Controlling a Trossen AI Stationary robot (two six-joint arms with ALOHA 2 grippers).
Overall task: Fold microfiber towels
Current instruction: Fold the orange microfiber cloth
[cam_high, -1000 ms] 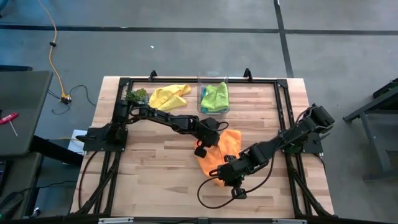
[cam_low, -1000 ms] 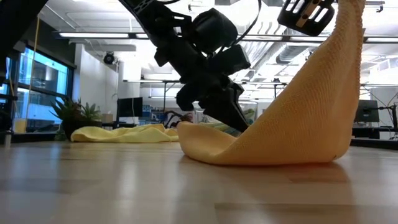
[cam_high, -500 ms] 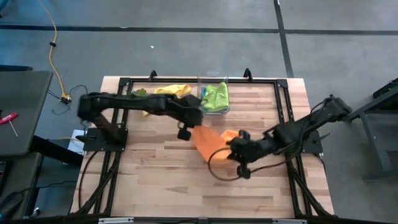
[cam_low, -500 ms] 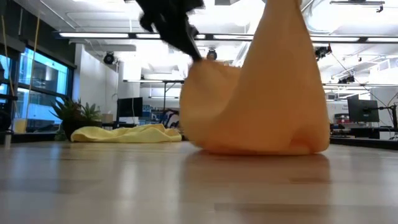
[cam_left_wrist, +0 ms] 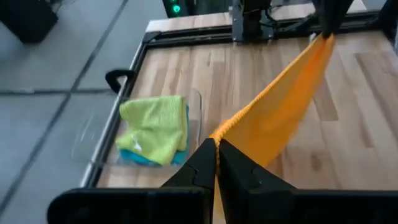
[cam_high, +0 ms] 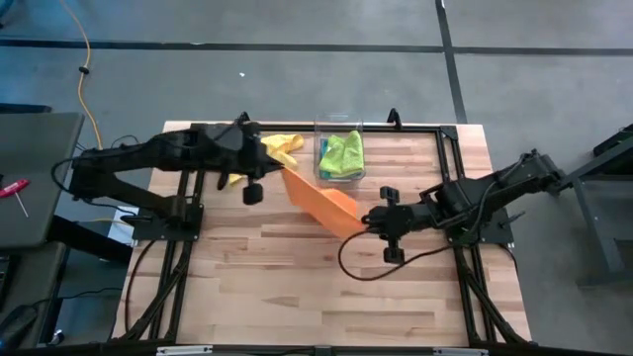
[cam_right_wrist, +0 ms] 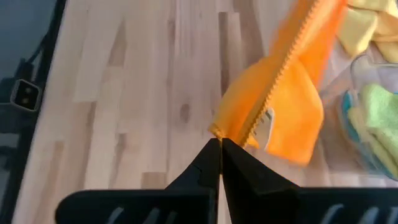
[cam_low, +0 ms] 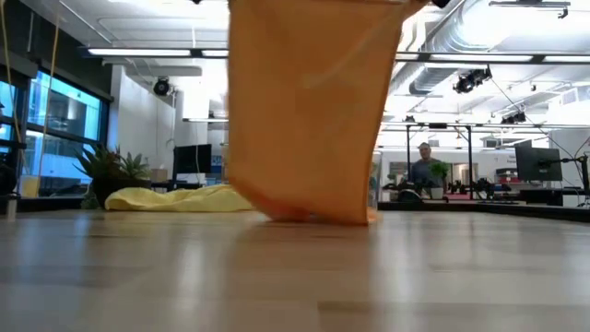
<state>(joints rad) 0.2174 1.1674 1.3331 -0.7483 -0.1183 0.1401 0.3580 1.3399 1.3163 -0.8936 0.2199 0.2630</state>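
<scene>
Orange towel stretched between both end effectors.

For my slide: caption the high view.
Both grippers, left and right, stretch an orange microfiber towel taut above the wooden table.

The left arm reaches from the table's left edge toward the far middle, its end effector raised, fingers pinched together on a corner of the orange towel. The right arm stretches in from the right edge toward the centre, its end effector likewise clamped on the opposite corner, held above the table.
</scene>
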